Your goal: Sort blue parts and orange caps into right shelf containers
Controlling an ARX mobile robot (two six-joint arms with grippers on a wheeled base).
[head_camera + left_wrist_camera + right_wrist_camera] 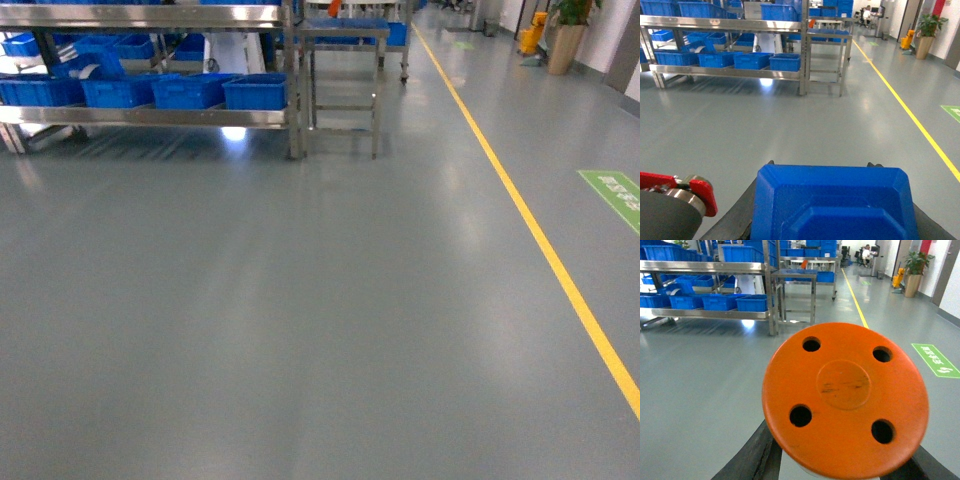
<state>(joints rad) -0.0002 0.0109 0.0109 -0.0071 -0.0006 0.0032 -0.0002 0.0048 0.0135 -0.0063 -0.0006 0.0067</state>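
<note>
Grey floor [300, 320], yellow line [540, 240], steel shelving [150, 115]

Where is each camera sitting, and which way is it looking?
Head: up on the robot, looking forward and down across the grey floor to the steel shelf; no robot body shows.
Left wrist: on the left arm, facing the shelf; the left end effector holds a blue part.
Right wrist: on the right arm, facing forward; the right end effector holds an orange cap.
Shared: all three see the blue crates and the yellow line.
</note>
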